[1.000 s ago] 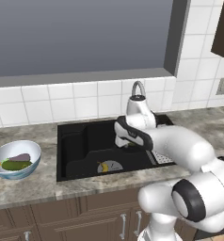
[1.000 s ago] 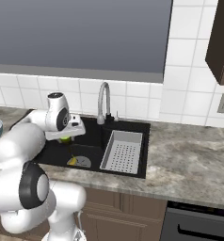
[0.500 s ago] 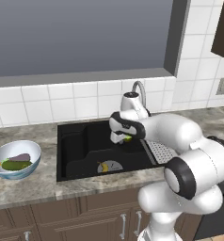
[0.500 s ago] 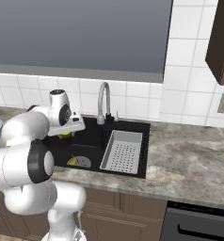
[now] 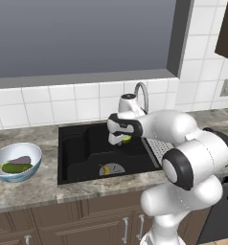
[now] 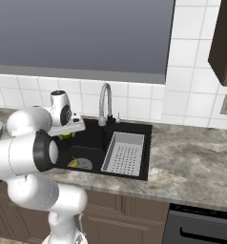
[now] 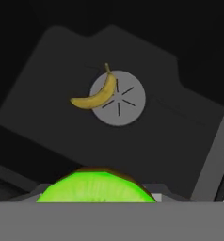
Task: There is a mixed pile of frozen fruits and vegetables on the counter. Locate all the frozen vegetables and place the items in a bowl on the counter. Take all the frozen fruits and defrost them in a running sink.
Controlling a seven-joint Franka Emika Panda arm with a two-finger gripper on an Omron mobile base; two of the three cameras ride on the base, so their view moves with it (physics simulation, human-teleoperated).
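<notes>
Kiwi (image 7: 97,186) sat clamped between the jaws of the gripper (image 5: 119,139), which stood partly closed on it above the black sink (image 5: 82,136). Below, the banana (image 7: 95,95) lay across the round drain (image 7: 124,100). Recommended practice, in my judgement: lower the kiwi closer to the basin floor before releasing, clear of the banana, so it does not bounce or roll.

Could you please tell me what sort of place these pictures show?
It looks like a home kitchen, rendered rather than real. A black sink with a chrome faucet is set in a speckled stone counter over brown wooden cabinets, with white wall tiles behind.
</notes>
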